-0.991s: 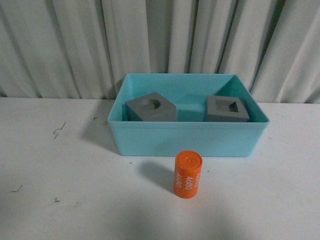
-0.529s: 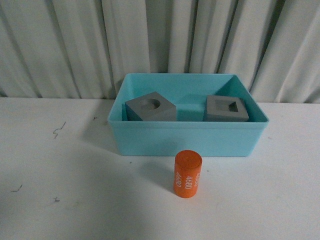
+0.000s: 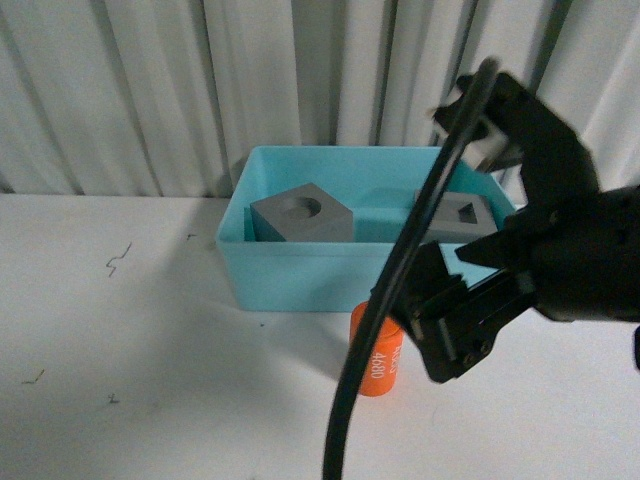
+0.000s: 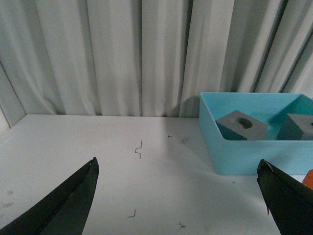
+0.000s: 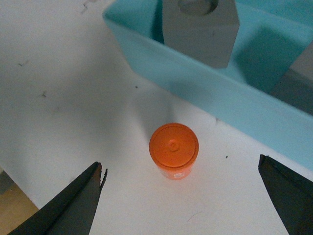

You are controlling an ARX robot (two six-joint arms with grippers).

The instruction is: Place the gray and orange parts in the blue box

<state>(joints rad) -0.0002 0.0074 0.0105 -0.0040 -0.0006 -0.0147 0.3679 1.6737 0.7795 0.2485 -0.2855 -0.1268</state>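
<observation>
One cylinder (image 5: 173, 147) stands beside the box (image 3: 300, 275); the empty, wide-open right claw (image 5: 181, 161) could topple it if off-centre.

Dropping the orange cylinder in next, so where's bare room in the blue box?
Bare floor lies between the round-recess cube and the square-recess cube, mid blue box. The table left of it is bare too. Crowded: around the orange cylinder, under the right gripper.

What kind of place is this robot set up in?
Likely a robot lab test station, not a home: a white table, a pleated white curtain backdrop, and only practice props: a turquoise tub holding a round-recess gray cube and a square-recess gray cube, an orange 4680 cylinder outside it.
</observation>
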